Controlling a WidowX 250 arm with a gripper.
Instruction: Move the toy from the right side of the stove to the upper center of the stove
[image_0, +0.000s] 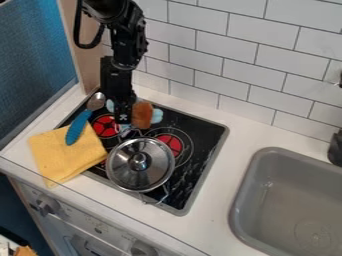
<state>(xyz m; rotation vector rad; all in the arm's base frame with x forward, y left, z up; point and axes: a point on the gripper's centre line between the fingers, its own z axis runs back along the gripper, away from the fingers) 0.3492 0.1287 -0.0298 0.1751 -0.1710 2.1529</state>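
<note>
In the camera view, the gripper (122, 121) is seen pointing down over the upper left part of the stove (208, 131). Whether it is parted, closed or clamped on anything cannot be told. Just beside it, on the right in the view, the brown body of the toy (142, 115) is seen over the stove's upper part, with light blue parts visible on both sides of the gripper. Below the gripper, a pot (138, 170) is set on the stove, covered by a shiny lid with a knob. To the gripper's lower left, a yellow cloth (63, 152) is spread partly over the stove's edge, and the blue handle of a spoon (79, 126) is rested on it, its bowl directed up toward the arm. Well apart from the gripper, at the lower right, a grey sink (248, 175) is set into the counter (230, 165).
</note>
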